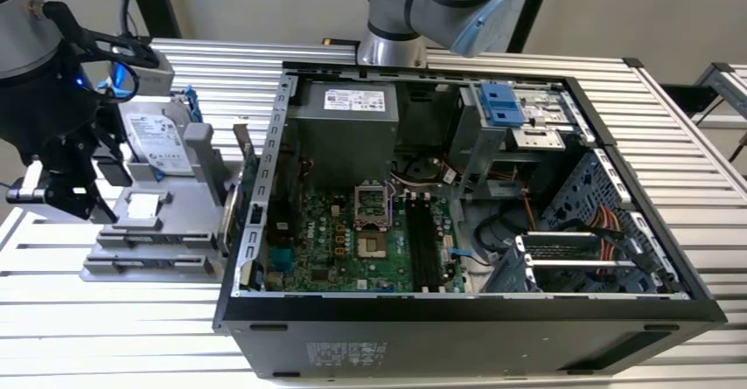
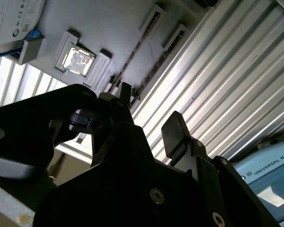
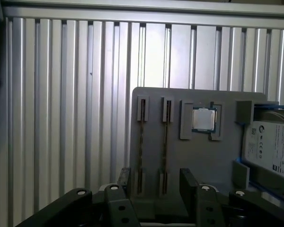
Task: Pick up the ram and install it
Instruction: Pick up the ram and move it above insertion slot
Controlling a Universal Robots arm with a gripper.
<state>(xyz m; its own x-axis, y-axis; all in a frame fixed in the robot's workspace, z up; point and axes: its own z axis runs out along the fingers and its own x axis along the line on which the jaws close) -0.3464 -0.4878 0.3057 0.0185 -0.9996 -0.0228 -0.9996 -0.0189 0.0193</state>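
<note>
Grey holder [image 3: 203,158] near edge hidden behind gripper [image 3: 156,176]. Ram [image 3: 141,135] edge-on in its slot, too thin to tell detail. Hard drive [image 3: 270,142] cut off by picture edge in first wrist view. Arm [image 1: 35,74] cropped at the exterior view's left.

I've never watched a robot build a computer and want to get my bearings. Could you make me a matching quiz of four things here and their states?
Things:
1. ram sticks
2. processor chip
3. hard drive
4. pincer

States:
a. open and empty
b. lying flat in a square recess
c. silver, in a blue frame
d. standing on edge in narrow slots

Pairs: 1-d, 2-b, 3-c, 4-a.
</note>
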